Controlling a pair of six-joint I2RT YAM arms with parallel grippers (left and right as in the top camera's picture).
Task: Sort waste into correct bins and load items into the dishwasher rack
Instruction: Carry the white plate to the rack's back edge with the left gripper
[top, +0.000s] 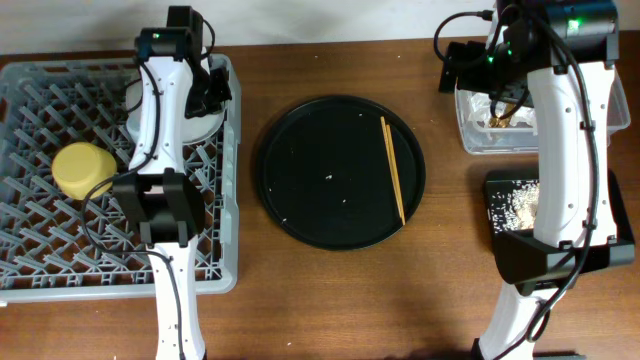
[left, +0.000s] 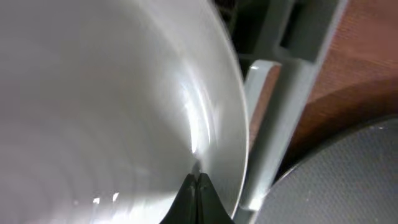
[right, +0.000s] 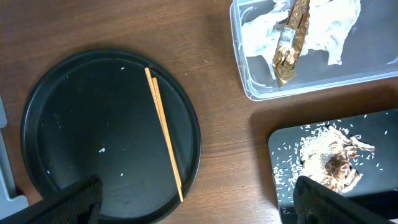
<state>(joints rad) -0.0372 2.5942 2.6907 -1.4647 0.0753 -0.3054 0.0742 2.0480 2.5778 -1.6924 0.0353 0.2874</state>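
On the table's (top: 250, 320) left one dishwasher rack (top: 40, 250) is set, one round black tray (top: 310, 190) at centre, two bins at right: clear tub (top: 468, 138), shallow black tray (top: 497, 190). One plate (left: 93, 93) and one yellow bowl (top: 83, 170) are held in the rack, two chopsticks (top: 392, 170) on the round tray. The left claw (left: 196, 180) is closed against the plate; the right claw (right: 199, 211) is spread wide, empty.
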